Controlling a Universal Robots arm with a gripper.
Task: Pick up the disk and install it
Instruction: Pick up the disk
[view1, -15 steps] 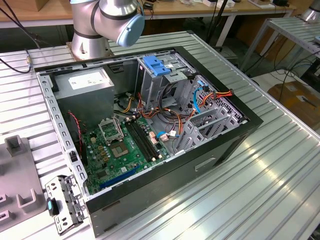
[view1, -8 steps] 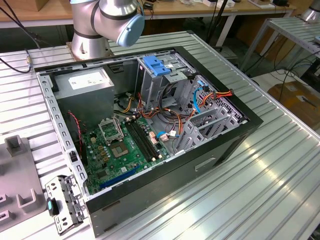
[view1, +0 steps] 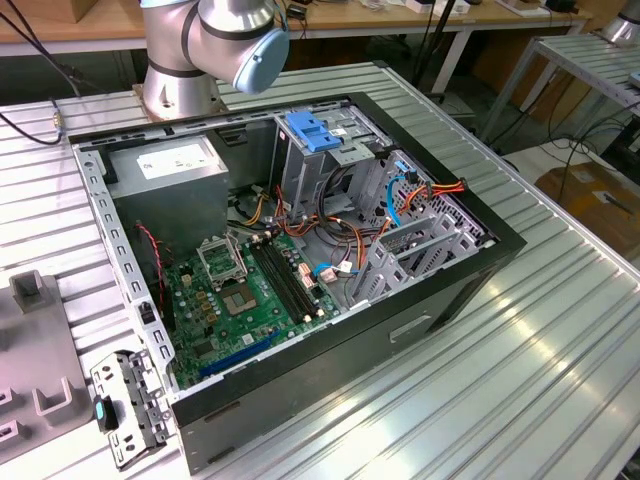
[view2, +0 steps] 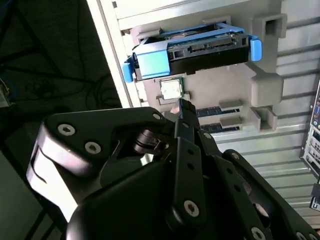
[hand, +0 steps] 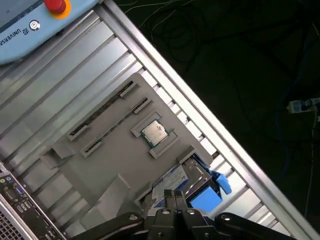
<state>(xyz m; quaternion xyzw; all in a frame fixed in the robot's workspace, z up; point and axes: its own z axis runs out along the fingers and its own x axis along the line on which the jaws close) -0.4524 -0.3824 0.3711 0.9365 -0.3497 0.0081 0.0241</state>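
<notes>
The disk (view2: 200, 50) sits in the gray holder (view2: 220, 90). The gripper (hand: 175, 196) hangs near it, jaws together, holding nothing

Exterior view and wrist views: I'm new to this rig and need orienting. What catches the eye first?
In the exterior view, the open computer case with its green motherboard dominates the ribbed table. In the second wrist view, the blue-framed disk stands out on a grey holder, next to a small square chip, with the gripper close by.
</notes>
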